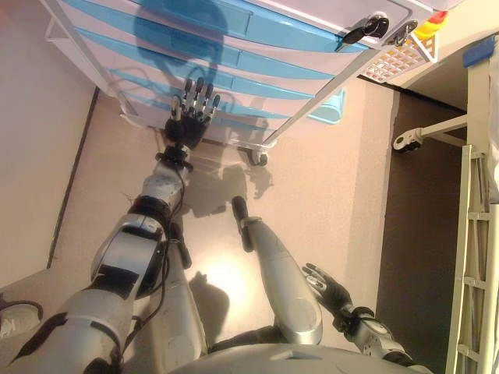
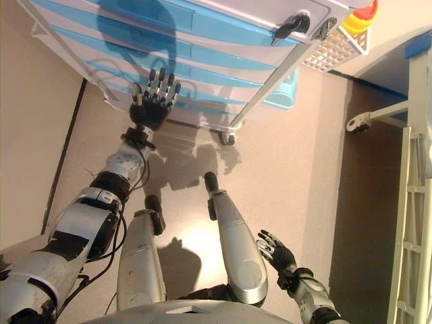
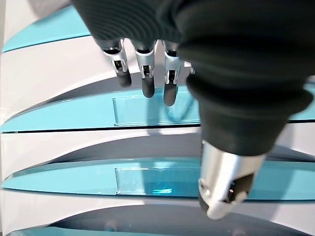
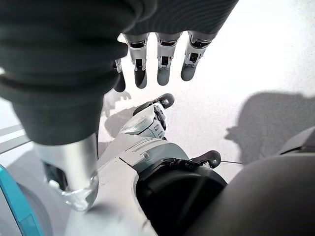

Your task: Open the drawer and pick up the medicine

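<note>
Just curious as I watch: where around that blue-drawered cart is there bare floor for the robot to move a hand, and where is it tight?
Bare floor lies to the right of the cart, between its wheel and the pale bed frame; the right hand hangs open there. It is tight at the drawer fronts, where the open left hand reaches, fingers straight.

White perforated basket (image 1: 394,60), white bed frame (image 1: 475,234), beige floor (image 1: 312,202)
</note>
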